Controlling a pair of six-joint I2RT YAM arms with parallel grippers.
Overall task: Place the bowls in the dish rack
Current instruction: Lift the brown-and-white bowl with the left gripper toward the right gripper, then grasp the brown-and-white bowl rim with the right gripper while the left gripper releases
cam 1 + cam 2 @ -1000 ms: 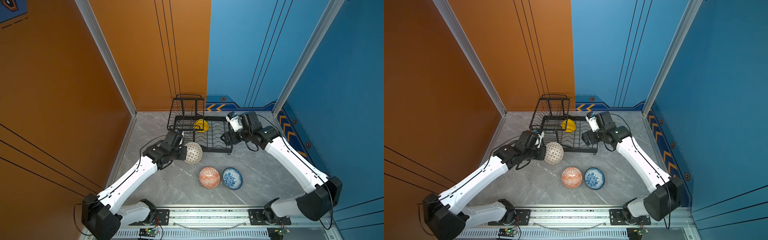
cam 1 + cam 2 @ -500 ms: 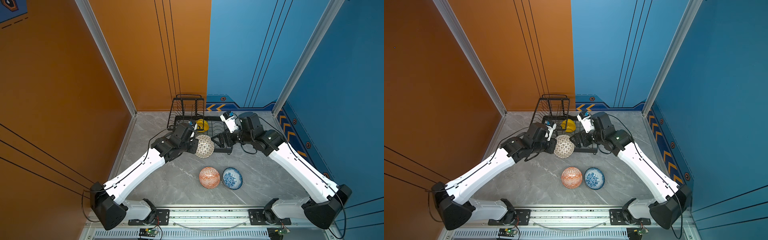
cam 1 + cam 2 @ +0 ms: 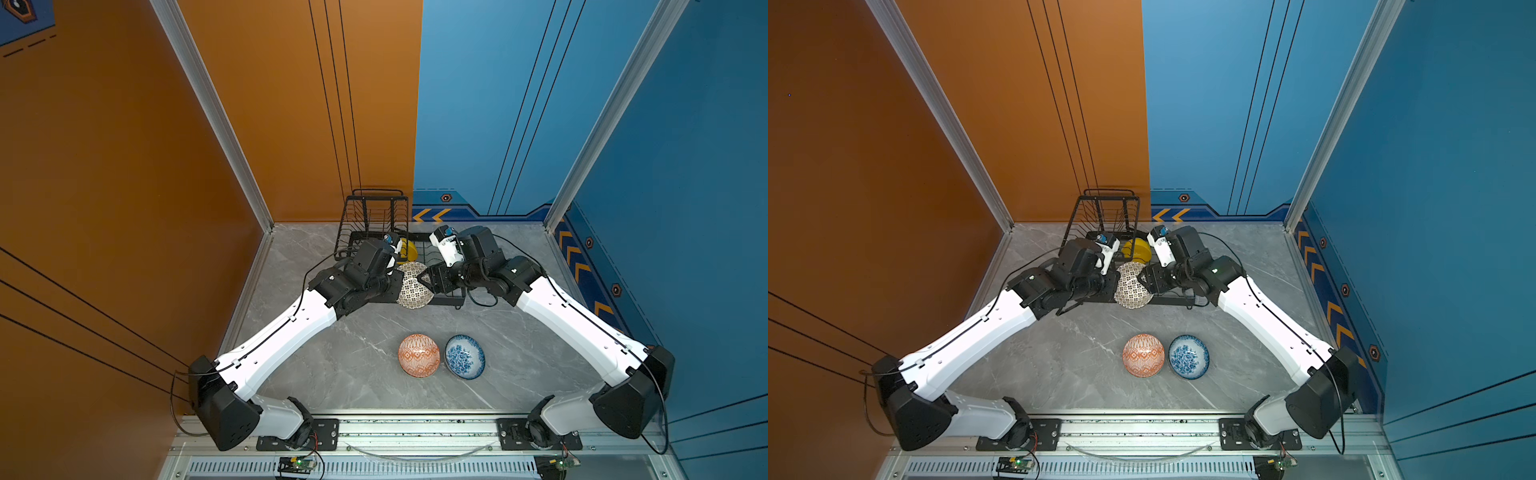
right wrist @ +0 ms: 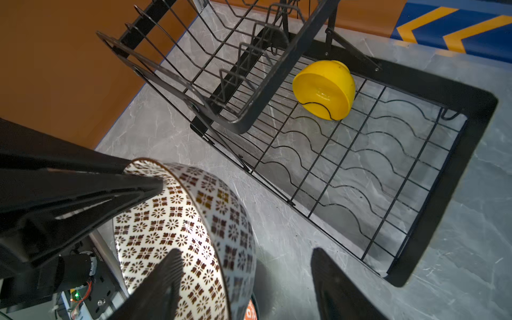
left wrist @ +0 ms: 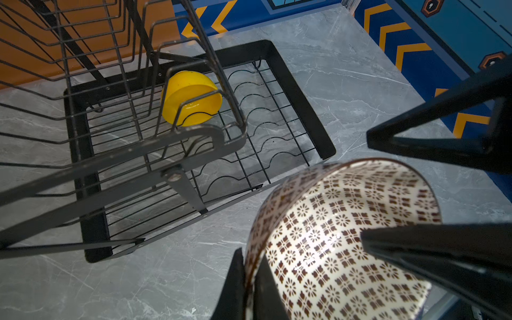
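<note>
Bowl with the fine dark-and-white pattern [image 3: 413, 289] is up off the table and tipped on its side. In both top views it hangs right at the near edge of the dish rack [image 3: 365, 216], so it's not loaded yet.

Left gripper [image 5: 249, 263] has it pinched by the rim, with one finger inside the wall and one outside, squeezed tight together. The left wrist view shows that really clearly.

Right gripper [image 4: 245, 252] is at the opposite side of the bowl and straddles that rim. One finger [image 4: 166, 277] sits over the inside. The other stands off on the outside with a clear gap to the wall, so those jaws are apart and not gripping anything. Can't tell if the inner finger actually touches the glaze.

Yellow bowl [image 4: 324, 88] is already in the rack's low tray. It's standing tilted on its edge against one of the wavy wires, just beside the raised basket tier.

Orange-and-white bowl [image 3: 419, 355] and blue floral bowl [image 3: 464, 356] sit side by side on the grey marble table [image 3: 332, 374]. They're nearer the robot's base and well apart from the rack. They're either touching or really close, honestly can't tell which. The blue one is open side up.
</note>
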